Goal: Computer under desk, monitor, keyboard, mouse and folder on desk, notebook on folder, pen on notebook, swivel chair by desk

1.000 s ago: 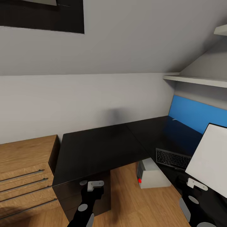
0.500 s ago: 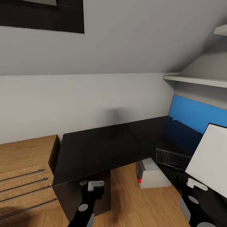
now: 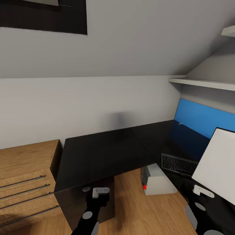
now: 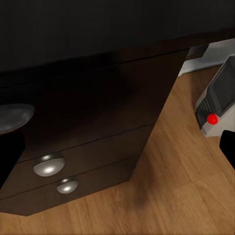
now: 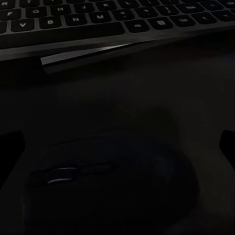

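Almost nothing moves: my left tool (image 3: 100,192) shifts slightly right by the bench (image 3: 98,153); right tool (image 5: 117,147), fingers apart, hovers over the mouse (image 5: 112,181).

The monitor (image 3: 218,164), just beyond the right end effector (image 3: 203,192), is running off the picture's edge, its screen side facing away. The keyboard (image 3: 179,164) is slipping partly behind it. The computer (image 3: 156,180) is sitting half tucked beneath the worktop (image 3: 98,155). Directly ahead of the right end effector, the mouse (image 5: 110,183) is showing too dark to make out clearly, and the fingertips (image 5: 11,152) are getting cropped.
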